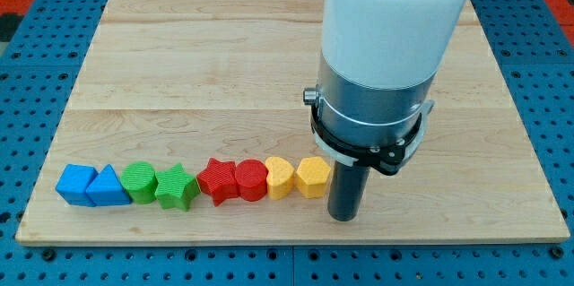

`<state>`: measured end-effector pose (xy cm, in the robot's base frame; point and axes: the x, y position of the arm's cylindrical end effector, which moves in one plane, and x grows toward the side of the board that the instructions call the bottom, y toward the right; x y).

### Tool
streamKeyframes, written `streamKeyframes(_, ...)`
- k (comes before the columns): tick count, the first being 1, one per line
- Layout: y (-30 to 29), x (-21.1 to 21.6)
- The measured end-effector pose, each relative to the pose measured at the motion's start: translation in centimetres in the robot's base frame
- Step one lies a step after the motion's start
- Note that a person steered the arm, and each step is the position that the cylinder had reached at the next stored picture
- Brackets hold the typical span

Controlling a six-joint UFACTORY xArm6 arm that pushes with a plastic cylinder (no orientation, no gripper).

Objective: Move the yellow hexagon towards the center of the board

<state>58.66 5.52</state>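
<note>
The yellow hexagon (311, 177) lies at the right end of a row of blocks near the view's bottom edge of the wooden board (179, 71). My tip (343, 217) rests on the board just right of the hexagon and slightly below it, close to it or touching. To the hexagon's left sits a yellow heart-shaped block (280, 177).
The row runs left from the yellow blocks: a red cylinder (251, 180), a red star (217, 181), a green star (177, 187), a green cylinder (139, 181), a blue triangle (108, 187) and a blue block (76, 184). The arm's white body (386, 26) hides the board's upper right.
</note>
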Motion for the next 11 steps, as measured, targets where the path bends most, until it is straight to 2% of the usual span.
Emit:
streamKeyframes(4,-0.1,-0.2)
streamKeyframes(5,-0.7,2.9)
streamKeyframes(6,-8.0,3.2)
streamKeyframes(7,-11.9,0.5)
streamKeyframes(11,-10.4,-0.1)
